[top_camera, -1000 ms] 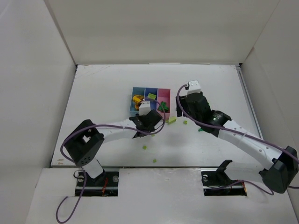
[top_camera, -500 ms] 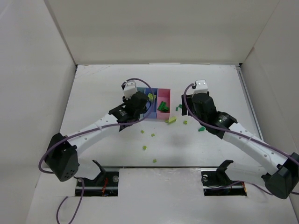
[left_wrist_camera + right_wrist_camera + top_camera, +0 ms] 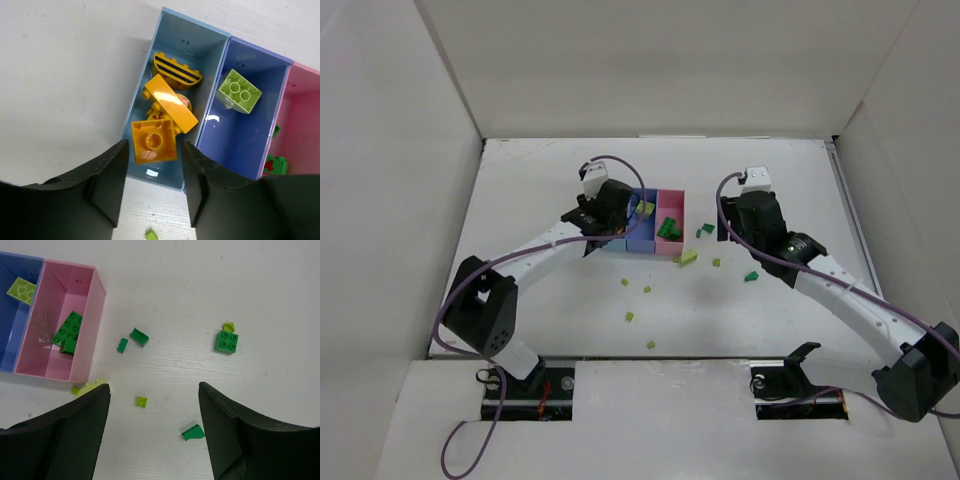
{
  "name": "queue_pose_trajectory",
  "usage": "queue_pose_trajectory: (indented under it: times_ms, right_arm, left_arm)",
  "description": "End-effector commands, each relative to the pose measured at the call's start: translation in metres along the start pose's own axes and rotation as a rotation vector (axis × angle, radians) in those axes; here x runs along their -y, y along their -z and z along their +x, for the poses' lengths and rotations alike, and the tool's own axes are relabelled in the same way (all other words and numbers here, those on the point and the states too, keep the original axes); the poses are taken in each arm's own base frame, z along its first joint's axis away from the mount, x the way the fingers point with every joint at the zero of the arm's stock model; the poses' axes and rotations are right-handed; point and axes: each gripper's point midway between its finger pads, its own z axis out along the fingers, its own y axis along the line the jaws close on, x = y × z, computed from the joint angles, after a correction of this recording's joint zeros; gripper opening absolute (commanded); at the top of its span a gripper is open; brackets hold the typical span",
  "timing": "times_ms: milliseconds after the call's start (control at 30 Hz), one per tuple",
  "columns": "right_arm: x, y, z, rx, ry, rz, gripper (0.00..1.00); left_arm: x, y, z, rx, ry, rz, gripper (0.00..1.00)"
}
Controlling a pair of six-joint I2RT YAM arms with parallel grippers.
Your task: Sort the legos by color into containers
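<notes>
**Legos, loose, nearest the bases:** two lime bits (image 3: 651,344) on the table (image 3: 540,300), between the arms and well apart from the tray (image 3: 670,203). Two more lie farther out, short of the tray's near wall.

**Right gripper** (image 3: 152,390): jaws spread wide, holding nothing, hanging over the scatter beside the tray.
- Dark wedge (image 3: 193,432) is closest in, inside the lane between the fingers, with its long axis slanted across the gap.
- Lime chip (image 3: 141,401) is just beyond it, also in the lane.
- Lime slab (image 3: 90,386) is just beside the pink bin's near corner, partly hidden by a finger.
- Two small dark pieces (image 3: 139,336) are near the pink bin's outer wall.
- Green square (image 3: 226,341) is farthest from the tray, with a lime scrap touching its far edge.

**Left gripper** (image 3: 154,160): jaws parted and empty, above the near end of the blue bin.

**Tray contents:**
- Blue bin (image 3: 197,37): yellow bricks (image 3: 170,102), piled.
- Periwinkle bin (image 3: 240,145): one lime brick (image 3: 239,90).
- Pink bin (image 3: 60,295): dark green bricks (image 3: 67,332).

**Assessment:**
- Yellows appear done; most lime and dark green pieces remain out.
- The right arm is nearer every dark piece, and the wedge is the likeliest pick.
- The wedge's slant probably calls for a wrist turn before closing.
- The pink bin lies toward the left arm's side of those jaws.
</notes>
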Motion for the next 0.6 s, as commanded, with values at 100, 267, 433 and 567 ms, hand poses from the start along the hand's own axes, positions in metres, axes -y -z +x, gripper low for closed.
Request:
queue_pose_trajectory:
  times_ms: [100,267,433,567]
  right_arm:
    - [0.004,-0.006,-0.004,0.013,-0.002,-0.006,0.77]
    - [-0.002,-0.006,0.001,0.000,0.014,-0.045,0.77]
    - [-0.018,0.000,0.012,0.001,0.102,-0.183,0.79]
    - [-0.041,0.000,0.031,0.001,0.161,-0.337,0.81]
  left_arm:
    - [0.007,0.003,-0.017,0.016,0.039,0.033,0.66]
    - [0.006,0.003,-0.016,0.010,0.045,0.028,0.66]
    - [0.008,0.026,-0.030,0.035,0.079,0.091,0.78]
    - [0.004,0.054,-0.029,0.049,0.077,0.136,1.00]
